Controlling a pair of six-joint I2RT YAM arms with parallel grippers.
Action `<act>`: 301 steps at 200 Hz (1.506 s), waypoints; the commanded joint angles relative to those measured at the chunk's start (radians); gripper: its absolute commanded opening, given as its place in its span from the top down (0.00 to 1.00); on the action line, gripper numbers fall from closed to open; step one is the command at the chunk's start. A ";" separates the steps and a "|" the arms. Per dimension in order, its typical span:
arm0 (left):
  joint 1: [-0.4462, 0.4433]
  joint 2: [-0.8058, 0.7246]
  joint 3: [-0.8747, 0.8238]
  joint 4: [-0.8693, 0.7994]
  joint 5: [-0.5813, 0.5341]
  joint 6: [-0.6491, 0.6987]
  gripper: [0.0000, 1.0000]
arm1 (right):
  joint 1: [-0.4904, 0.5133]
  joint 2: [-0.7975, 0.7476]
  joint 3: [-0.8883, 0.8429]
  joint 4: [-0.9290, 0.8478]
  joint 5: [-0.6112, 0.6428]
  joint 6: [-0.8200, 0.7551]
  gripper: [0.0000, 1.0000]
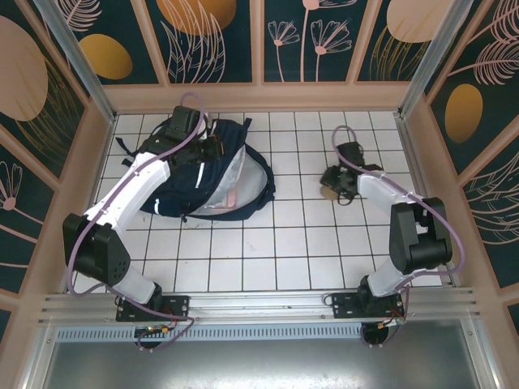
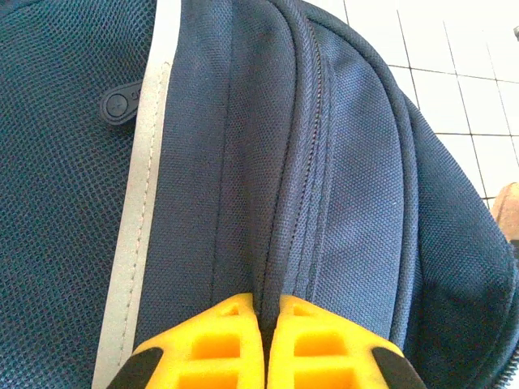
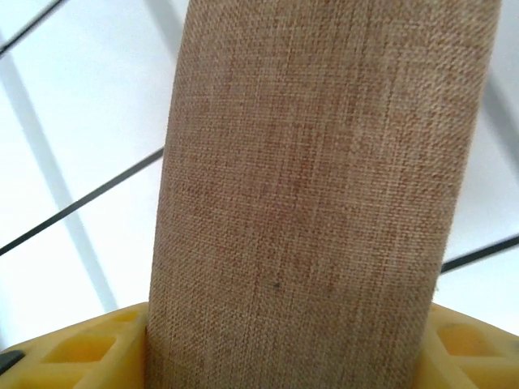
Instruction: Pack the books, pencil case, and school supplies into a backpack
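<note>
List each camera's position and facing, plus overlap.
Top external: above and behind the bases, looking down on table, both arms, backpack.
Left wrist: on the left gripper, facing backpack fabric pinched between its yellow fingers.
Right wrist: on the right gripper, facing the tan roll between its fingers, tiles behind.
Shared: backpack in top and left wrist; roll in top and right wrist.

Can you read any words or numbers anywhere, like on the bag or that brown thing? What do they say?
No words or numbers can be read.
backpack: plain blue cloth, no label showing.
round snap on it: any marks are too small to read.
tan roll: plain woven cloth, no print.
walls: flower and leaf pictures, no letters.
</note>
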 commanded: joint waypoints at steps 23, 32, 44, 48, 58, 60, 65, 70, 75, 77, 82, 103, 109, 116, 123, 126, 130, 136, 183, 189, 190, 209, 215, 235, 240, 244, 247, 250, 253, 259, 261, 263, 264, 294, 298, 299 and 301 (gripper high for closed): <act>-0.006 -0.094 0.003 0.118 -0.018 -0.060 1.00 | 0.258 0.086 0.188 0.004 -0.026 0.083 0.58; -0.005 -0.099 0.000 0.117 -0.026 -0.062 1.00 | 0.301 0.118 0.230 0.016 -0.039 0.093 0.58; -0.004 -0.104 -0.005 0.118 -0.027 -0.067 1.00 | 0.355 0.158 0.276 0.035 -0.059 0.099 0.58; -0.003 -0.106 -0.007 0.118 -0.027 -0.068 1.00 | 0.369 0.171 0.292 0.039 -0.062 0.100 0.58; -0.003 -0.107 -0.011 0.117 -0.024 -0.072 1.00 | 0.403 0.213 0.332 0.039 -0.069 0.101 0.58; -0.002 -0.107 -0.011 0.117 -0.025 -0.072 1.00 | 0.409 0.222 0.343 0.039 -0.071 0.103 0.57; -0.002 -0.108 -0.014 0.117 -0.025 -0.075 1.00 | 0.422 0.241 0.361 0.039 -0.077 0.103 0.57; -0.002 -0.111 -0.017 0.118 -0.021 -0.077 1.00 | 0.432 0.259 0.376 0.038 -0.081 0.103 0.58; -0.001 -0.112 -0.019 0.120 -0.018 -0.078 1.00 | 0.443 0.278 0.393 0.040 -0.085 0.105 0.57; -0.002 -0.113 -0.020 0.120 -0.017 -0.079 1.00 | 0.447 0.285 0.400 0.040 -0.087 0.105 0.57; -0.001 -0.114 -0.021 0.120 -0.015 -0.079 1.00 | 0.456 0.303 0.415 0.041 -0.090 0.105 0.57; -0.001 -0.117 -0.026 0.120 -0.007 -0.081 1.00 | 0.480 0.375 0.468 0.043 -0.117 0.116 0.57; -0.001 -0.117 -0.026 0.121 -0.007 -0.081 1.00 | 0.484 0.400 0.486 0.040 -0.126 0.119 0.56; -0.001 -0.117 -0.028 0.121 -0.004 -0.081 1.00 | 0.489 0.420 0.506 0.032 -0.123 0.122 0.56; -0.001 -0.117 -0.029 0.121 -0.002 -0.082 1.00 | 0.494 0.436 0.526 0.022 -0.121 0.119 0.53; -0.001 -0.116 -0.029 0.121 -0.001 -0.083 1.00 | 0.494 0.442 0.533 0.018 -0.121 0.117 0.51; -0.001 -0.117 -0.030 0.121 0.000 -0.082 1.00 | 0.497 0.449 0.543 0.012 -0.121 0.115 0.48; -0.001 -0.118 -0.031 0.121 0.002 -0.081 1.00 | 0.499 0.453 0.551 0.007 -0.121 0.113 0.43; -0.001 -0.124 -0.043 0.117 -0.001 -0.074 1.00 | 0.500 0.373 0.531 -0.025 -0.075 0.083 0.24; -0.001 -0.125 -0.044 0.118 0.000 -0.073 1.00 | 0.500 0.362 0.524 -0.028 -0.068 0.079 0.24; -0.001 -0.125 -0.045 0.118 0.000 -0.073 1.00 | 0.500 0.357 0.524 -0.029 -0.066 0.078 0.23; -0.001 -0.122 -0.044 0.119 0.004 -0.075 1.00 | 0.494 0.318 0.501 -0.044 -0.046 0.064 0.18; -0.001 -0.120 -0.044 0.120 0.006 -0.074 1.00 | 0.489 0.311 0.492 -0.046 -0.046 0.061 0.18; -0.001 -0.118 -0.044 0.123 0.012 -0.076 1.00 | 0.470 0.289 0.460 -0.049 -0.043 0.061 0.17; -0.001 -0.117 -0.045 0.123 0.014 -0.076 1.00 | 0.466 0.284 0.450 -0.045 -0.042 0.061 0.17; -0.001 -0.117 -0.046 0.122 0.015 -0.076 1.00 | 0.463 0.278 0.442 -0.043 -0.038 0.061 0.17; -0.001 -0.118 -0.046 0.121 0.016 -0.075 1.00 | 0.460 0.273 0.438 -0.042 -0.034 0.061 0.17; -0.001 -0.117 -0.046 0.121 0.016 -0.076 1.00 | 0.458 0.271 0.432 -0.042 -0.028 0.061 0.17; -0.001 -0.117 -0.048 0.121 0.017 -0.075 1.00 | 0.457 0.267 0.429 -0.043 -0.021 0.061 0.18; -0.001 -0.117 -0.049 0.120 0.016 -0.076 1.00 | 0.451 0.262 0.422 -0.043 -0.011 0.058 0.18; -0.001 -0.116 -0.049 0.118 0.016 -0.076 1.00 | 0.449 0.260 0.420 -0.043 -0.011 0.057 0.19; -0.001 -0.117 -0.050 0.118 0.016 -0.076 1.00 | 0.448 0.258 0.418 -0.043 -0.011 0.055 0.19; -0.001 -0.116 -0.051 0.118 0.017 -0.075 1.00 | 0.447 0.258 0.417 -0.043 -0.002 0.053 0.19; 0.000 -0.115 -0.060 0.120 0.031 -0.074 1.00 | 0.403 0.282 0.401 -0.046 0.017 0.032 0.27; -0.001 -0.113 -0.062 0.121 0.036 -0.075 1.00 | 0.398 0.288 0.396 -0.044 0.015 0.030 0.28; -0.002 -0.114 -0.062 0.122 0.037 -0.075 1.00 | 0.397 0.289 0.396 -0.042 0.014 0.030 0.28; -0.001 -0.113 -0.064 0.122 0.039 -0.075 1.00 | 0.393 0.293 0.395 -0.041 0.012 0.029 0.29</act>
